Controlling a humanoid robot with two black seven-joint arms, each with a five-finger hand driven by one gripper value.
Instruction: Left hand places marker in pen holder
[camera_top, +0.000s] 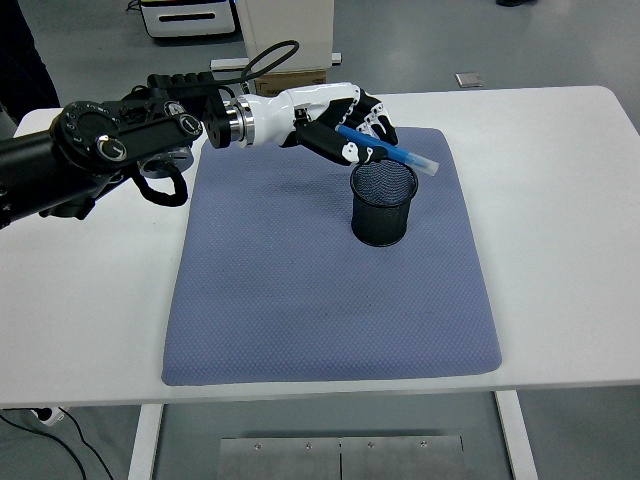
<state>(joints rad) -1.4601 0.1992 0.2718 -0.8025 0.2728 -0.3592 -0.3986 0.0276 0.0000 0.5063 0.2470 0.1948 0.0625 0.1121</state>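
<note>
In the head view, the only one given, the robot's left hand (345, 125), white-shelled with black finger joints, reaches in from the left edge over the far part of the blue-grey textured fabric mat (300, 300) that lies on the white table (570, 230). Its fingers (372, 128) are curled and clamped round the upper part of the blue marker with a pale translucent cap (388, 152). The marker lies at a shallow slant, nearly level, with its capped end pointing right and a little down, out past the far right side of the rim of the black wire-mesh cylindrical pen holder (382, 205). That holder stands upright on the mat just in front of the hand and looks empty, though its mesh wall hides the bottom. The marker seems clear of the rim, but one view from above cannot settle whether it touches. The right arm is not in view. By my judgement the step in hand is the drawing of the marker up out of the holder: the marker is carried and over the holder, but no longer in it. The next move calls for lifting the marker higher and away from the holder, with the fingers kept closed; let go at this slant, it would likely lie across the rim or roll off onto the mat.
</note>
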